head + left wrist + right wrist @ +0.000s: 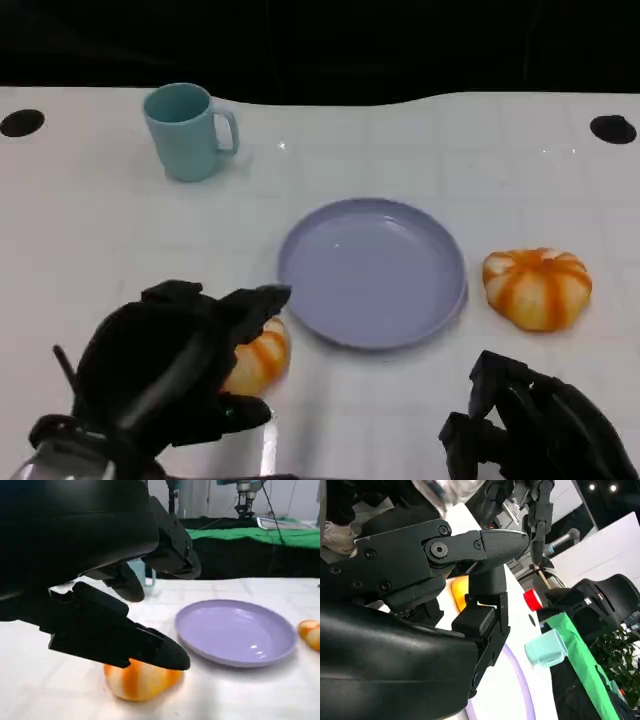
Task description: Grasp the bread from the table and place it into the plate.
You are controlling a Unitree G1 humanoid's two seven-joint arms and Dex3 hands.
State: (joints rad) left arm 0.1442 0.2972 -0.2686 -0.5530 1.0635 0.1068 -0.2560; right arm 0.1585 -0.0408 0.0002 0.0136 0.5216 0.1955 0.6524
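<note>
The bread lies on the white surface just near-left of the plate, under the left hand, whose fingers arch apart over it — not yet clamped. A shallow grip could let the round, glossy, orange-striped loaf slip or squash. The lilac plate looks smooth with a low rim. The right hand rests curled, empty.

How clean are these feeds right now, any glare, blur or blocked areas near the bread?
Head view: sharp, small glints on the table, left hand covers part of the near bread. Left wrist view: soft blur, a glare spot on the plate. Right wrist view: tilted, right hand blocks most of it.
</note>
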